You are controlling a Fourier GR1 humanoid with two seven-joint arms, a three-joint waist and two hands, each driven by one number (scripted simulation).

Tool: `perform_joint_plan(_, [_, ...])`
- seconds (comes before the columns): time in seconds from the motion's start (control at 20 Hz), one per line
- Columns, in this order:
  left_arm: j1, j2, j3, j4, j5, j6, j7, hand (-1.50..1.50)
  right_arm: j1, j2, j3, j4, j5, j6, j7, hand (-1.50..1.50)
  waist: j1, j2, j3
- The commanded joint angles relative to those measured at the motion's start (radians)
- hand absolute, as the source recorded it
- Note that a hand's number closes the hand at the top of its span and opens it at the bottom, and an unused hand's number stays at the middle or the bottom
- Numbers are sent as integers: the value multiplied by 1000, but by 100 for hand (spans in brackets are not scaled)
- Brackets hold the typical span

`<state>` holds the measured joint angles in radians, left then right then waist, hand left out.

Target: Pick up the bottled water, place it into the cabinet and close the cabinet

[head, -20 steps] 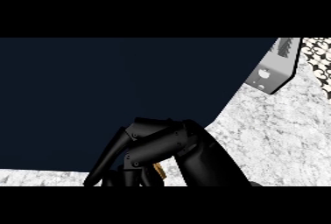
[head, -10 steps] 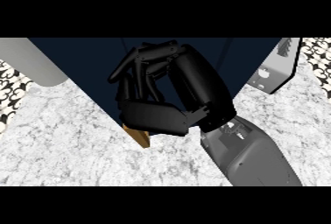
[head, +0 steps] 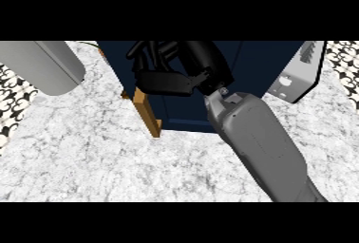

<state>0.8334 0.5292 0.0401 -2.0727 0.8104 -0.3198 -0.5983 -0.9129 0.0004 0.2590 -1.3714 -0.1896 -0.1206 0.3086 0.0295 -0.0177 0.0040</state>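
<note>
Now the right hand sits up at the far side against the dark cabinet, fingers curled over; whether they hold the bottled water I cannot tell, no bottle shows. The wooden door handle lies just left of it

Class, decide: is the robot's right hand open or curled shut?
Curled shut: the right hand fingers bend inward against the dark cabinet. Anything held is hidden.

White marbled counter, black-and-white patterned floor tiles at both side edges
</note>
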Motion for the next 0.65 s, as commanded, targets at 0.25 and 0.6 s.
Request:
perform_joint_plan(0.25, [-53, -16, -9, 11, -4, 0, 28, 150, -84, -55, -89, 282, 3, -1, -94, 150, 8, 33, -5])
perform_joint_plan(0.6, [-80, 12, 18, 20, 15, -11, 54, 150, -52, -59, -75, 334, 6, 5, -171, 150, 4, 36, -5])
